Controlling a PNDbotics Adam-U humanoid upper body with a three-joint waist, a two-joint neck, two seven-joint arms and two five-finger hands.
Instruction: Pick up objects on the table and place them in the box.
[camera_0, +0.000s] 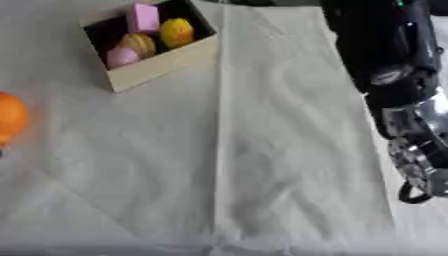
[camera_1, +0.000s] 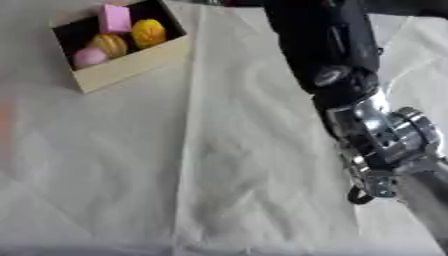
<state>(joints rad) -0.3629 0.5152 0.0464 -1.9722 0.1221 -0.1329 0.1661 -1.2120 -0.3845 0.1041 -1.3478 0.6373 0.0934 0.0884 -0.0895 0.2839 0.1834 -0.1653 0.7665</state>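
Robot test bench, likely a lab

A table (camera_0: 289, 150) draped in creased white cloth holds a small cardboard box (camera_0: 162, 65) of colourful toy-like objects beside a black-and-silver robot arm (camera_1: 350, 100).

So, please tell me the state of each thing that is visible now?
Box: open, on the cloth, holding four items.
Pink block: in the box.
Yellow egg shape: in the box.
Striped yellow item: in the box.
Pink ball: in the box.
Orange object: outside the box, at the left edge.
Right arm: over the cloth; hand not visible.
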